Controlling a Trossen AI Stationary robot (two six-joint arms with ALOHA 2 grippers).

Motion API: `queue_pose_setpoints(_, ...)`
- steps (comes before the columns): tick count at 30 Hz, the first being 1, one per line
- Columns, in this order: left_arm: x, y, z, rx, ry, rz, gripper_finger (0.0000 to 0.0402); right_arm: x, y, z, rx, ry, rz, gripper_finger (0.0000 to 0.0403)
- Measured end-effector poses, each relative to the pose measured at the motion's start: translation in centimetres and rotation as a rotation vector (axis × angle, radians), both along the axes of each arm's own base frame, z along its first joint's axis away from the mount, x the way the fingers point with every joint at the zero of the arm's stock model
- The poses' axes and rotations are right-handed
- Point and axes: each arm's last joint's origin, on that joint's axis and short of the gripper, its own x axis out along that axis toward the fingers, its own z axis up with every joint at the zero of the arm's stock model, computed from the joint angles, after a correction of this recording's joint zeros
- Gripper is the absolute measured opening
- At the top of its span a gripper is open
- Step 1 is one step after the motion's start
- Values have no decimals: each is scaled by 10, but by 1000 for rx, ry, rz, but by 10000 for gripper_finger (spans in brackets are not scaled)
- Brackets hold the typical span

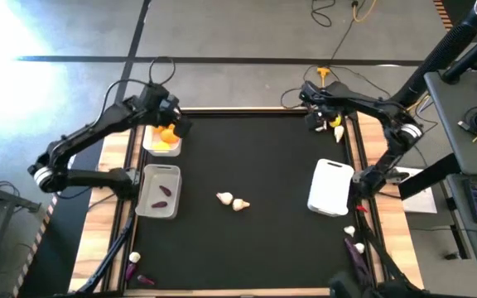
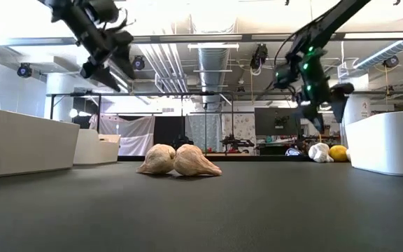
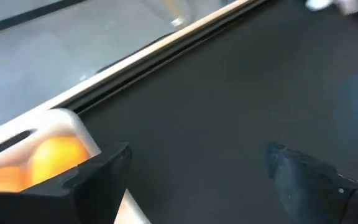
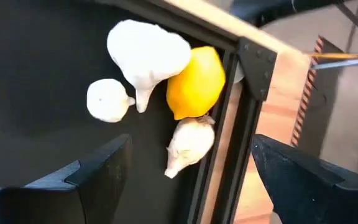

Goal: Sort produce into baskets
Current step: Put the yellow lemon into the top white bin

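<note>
Far left, high view: we note the left pincer (image 1: 175, 127) hanging over the inner edge of the basket with the oranges (image 1: 166, 136), at the back left of the tabletop (image 1: 255, 248). Its wrist view shows the fingers spread wide with nothing between them, one orange (image 3: 56, 157) just beside the near finger. Just in front of that one, a second basket (image 1: 159, 190) holds eggplants (image 1: 163, 192). A few loose pieces, one white and two dark, lie on the mat near the front left corner (image 1: 133, 258).

Mid-tabletop: two garlic bulbs (image 1: 232, 200) touch each other, well apart from both arms, open mat all round. The low view shows them (image 2: 178, 160) lying on their sides, tips pointing outward.

Right: an empty basket (image 1: 332, 186) sits near the right rim. More stray pieces (image 1: 353, 240) lie by the front right rail.

Back right corner: the right pincer (image 1: 320, 110) hovers over a tight cluster. Its wrist view shows the fingers wide open and empty, with three garlic bulbs and a lemon (image 4: 196, 82) ahead of them. The largest bulb (image 4: 146, 52) touches the lemon; a small bulb (image 4: 108, 100) lies just beside it on the mat side; a third bulb (image 4: 190, 142) is wedged against the black rail (image 4: 227, 118), its long axis running roughly along the rail.

Our reading: the right arm is plainly the nearer to this cluster. The small bulb has the most free room; the rail-side bulb looks awkward, since one finger would have little room between bulb and rail.
</note>
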Motion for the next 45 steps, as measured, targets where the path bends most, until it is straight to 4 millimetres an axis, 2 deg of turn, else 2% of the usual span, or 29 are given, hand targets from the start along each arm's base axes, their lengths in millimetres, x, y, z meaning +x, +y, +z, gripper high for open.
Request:
queue_pose_setpoints(6,0,-24,2,-6,-62,-29,343,-7,-23,-30,31,80,-103,317)
queue_pose_setpoints(11,-6,-36,4,-4,-95,-36,343,-2,-31,-40,-26,127,-165,287)
queue_pose_setpoints(16,-14,-42,2,-4,-99,-34,343,-5,-38,-55,3,158,-209,257)
queue_pose_setpoints(20,-23,-48,4,-16,-83,-34,343,-3,-42,-61,-28,179,-232,240)
queue_pose_setpoints(24,-32,-55,8,-8,-94,-35,343,-5,-50,-67,-8,126,-263,227)
queue_pose_setpoints(33,-45,-63,14,14,-112,-21,343,-6,-54,-76,-9,110,-292,224)
queue_pose_setpoints(38,-46,-64,14,20,-109,-27,343,-7,-46,-78,37,101,-364,224)
queue_pose_setpoints(42,-46,-64,15,36,-101,-39,343,-5,-40,-69,-13,64,-366,231)
queue_pose_setpoints(45,-46,-64,15,38,-97,-42,343,-7,-40,-70,-27,50,-405,246)
